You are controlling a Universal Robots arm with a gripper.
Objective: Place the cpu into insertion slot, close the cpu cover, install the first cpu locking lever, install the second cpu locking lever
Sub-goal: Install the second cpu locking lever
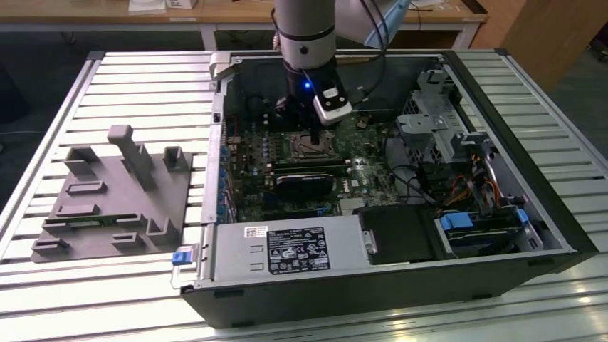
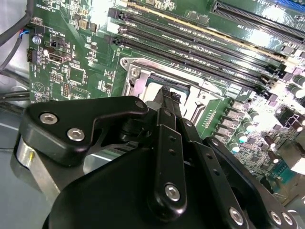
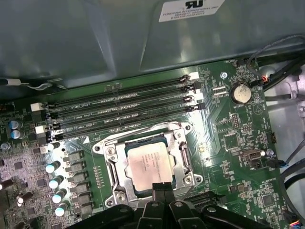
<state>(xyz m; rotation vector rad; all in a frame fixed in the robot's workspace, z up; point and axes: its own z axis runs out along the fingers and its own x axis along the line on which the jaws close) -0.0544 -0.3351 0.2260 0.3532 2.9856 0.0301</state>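
Silver-tan cpu (image 3: pixel 147 164) lies flat in the insertion slot (image 3: pixel 127 186), square to it, cpu cover (image 3: pixel 143 139) lowered around it. Fingers (image 3: pixel 162 192) closed together, empty, at the socket edge.

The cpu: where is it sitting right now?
In the first wrist view the cpu lies flat in the insertion slot, framed by the silver cpu cover, just below the long memory slots, with the tool at its near edge.

Grey-silver arm (image 1: pixel 304 32) — blue light, black tool (image 2: pixel 167 102) with silver screws.
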